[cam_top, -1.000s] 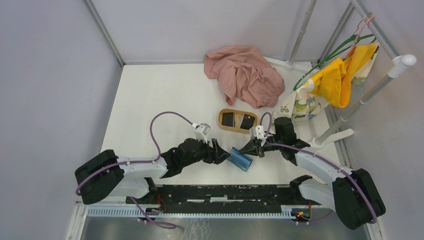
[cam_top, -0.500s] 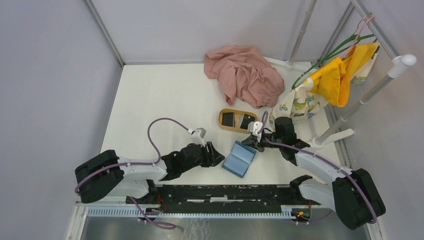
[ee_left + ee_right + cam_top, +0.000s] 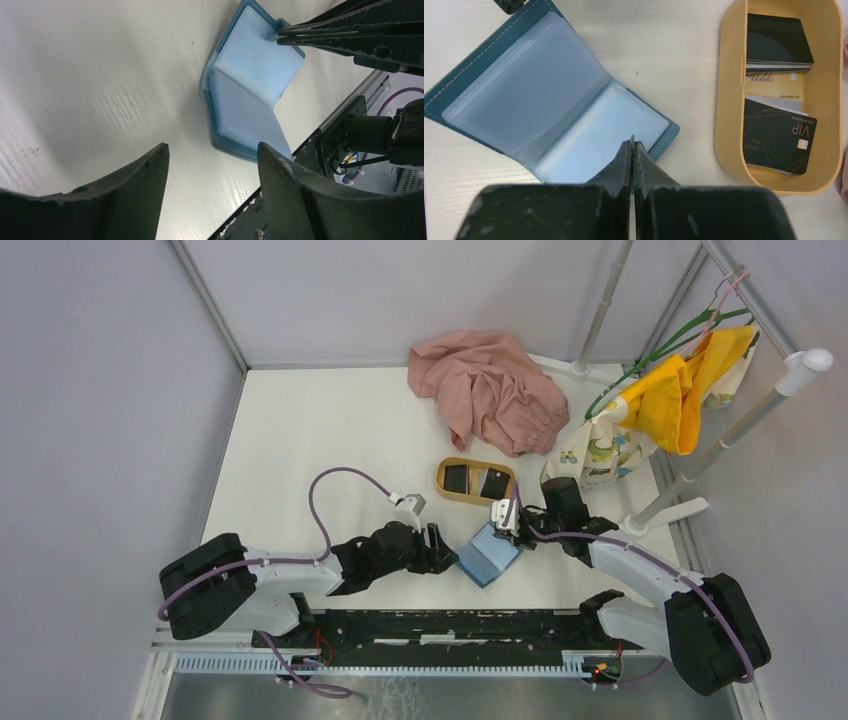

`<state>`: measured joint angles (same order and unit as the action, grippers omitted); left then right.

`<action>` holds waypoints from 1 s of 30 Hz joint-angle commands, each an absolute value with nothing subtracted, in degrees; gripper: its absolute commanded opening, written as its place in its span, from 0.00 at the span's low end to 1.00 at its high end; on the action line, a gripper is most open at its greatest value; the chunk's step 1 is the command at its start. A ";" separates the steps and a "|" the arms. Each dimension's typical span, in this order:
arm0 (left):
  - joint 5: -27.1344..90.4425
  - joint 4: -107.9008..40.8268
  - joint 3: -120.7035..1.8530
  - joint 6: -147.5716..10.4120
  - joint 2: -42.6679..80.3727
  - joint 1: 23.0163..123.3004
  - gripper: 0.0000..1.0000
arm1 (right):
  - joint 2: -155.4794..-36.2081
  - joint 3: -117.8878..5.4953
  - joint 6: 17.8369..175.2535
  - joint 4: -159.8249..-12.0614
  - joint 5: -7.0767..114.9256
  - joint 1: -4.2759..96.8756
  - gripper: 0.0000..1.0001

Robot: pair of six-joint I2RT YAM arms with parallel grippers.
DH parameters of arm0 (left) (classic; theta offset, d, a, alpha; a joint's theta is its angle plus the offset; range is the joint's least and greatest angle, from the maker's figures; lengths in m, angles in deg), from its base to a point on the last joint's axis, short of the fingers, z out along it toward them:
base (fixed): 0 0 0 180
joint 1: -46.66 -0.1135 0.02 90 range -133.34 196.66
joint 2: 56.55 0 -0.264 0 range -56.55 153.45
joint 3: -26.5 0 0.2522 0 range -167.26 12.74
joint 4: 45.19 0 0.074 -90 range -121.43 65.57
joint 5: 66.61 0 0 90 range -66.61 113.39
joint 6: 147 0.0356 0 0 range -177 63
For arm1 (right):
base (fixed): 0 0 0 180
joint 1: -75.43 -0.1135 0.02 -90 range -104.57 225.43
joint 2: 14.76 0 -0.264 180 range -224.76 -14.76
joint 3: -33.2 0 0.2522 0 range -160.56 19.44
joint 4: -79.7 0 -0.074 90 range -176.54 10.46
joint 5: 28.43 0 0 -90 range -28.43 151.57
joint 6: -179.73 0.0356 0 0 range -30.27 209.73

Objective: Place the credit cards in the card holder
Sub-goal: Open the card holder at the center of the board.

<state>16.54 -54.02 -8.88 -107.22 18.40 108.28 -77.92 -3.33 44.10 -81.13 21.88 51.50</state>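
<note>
The teal-blue card holder (image 3: 489,554) lies open on the white table, light blue inside up; it also shows in the left wrist view (image 3: 252,95) and the right wrist view (image 3: 539,105). My right gripper (image 3: 503,527) (image 3: 632,142) is shut on a thin edge of its far half and holds that half tilted up. My left gripper (image 3: 450,558) (image 3: 212,150) is open and empty, just left of the holder. Two black credit cards (image 3: 456,478) (image 3: 493,483) lie in the oval tan tray (image 3: 476,496); in the right wrist view they are the upper card (image 3: 779,42) and the lower card (image 3: 779,142).
A pink cloth (image 3: 490,390) lies at the back. A rack with a yellow garment (image 3: 685,390) and a patterned bag (image 3: 598,452) stands at the right, its base (image 3: 665,515) near my right arm. A black rail (image 3: 450,625) runs along the near edge.
The holder went from nearly folded between both grippers to open. My left gripper let go, drew back left, then came back to the holder's left edge. My right gripper keeps its pinch.
</note>
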 commanded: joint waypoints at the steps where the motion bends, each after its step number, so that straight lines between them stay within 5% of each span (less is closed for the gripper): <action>1: 16.49 -53.13 -8.98 -110.00 14.17 108.59 0.74 | -78.09 -6.83 40.84 -77.29 18.85 51.22 0.01; 7: 15.73 -56.52 -4.41 -117.67 9.34 110.05 0.79 | -77.32 -6.85 40.17 -76.34 16.81 51.14 0.02; 13: 11.57 -57.69 -3.37 -123.74 12.42 114.81 0.72 | -78.29 -6.85 40.16 -76.36 17.99 50.94 0.02; 25: 10.94 -69.47 -5.10 -125.18 25.19 116.85 0.55 | -78.45 -6.68 39.20 -75.73 17.55 50.68 0.02; 30: 8.88 -68.98 -6.70 -123.14 26.22 116.82 0.36 | -78.05 -6.75 38.62 -75.22 17.23 50.68 0.02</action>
<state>12.48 -65.78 -4.27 -123.30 26.08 116.57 -78.36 -4.88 39.82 -75.18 18.93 51.05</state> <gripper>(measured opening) 0.440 0.024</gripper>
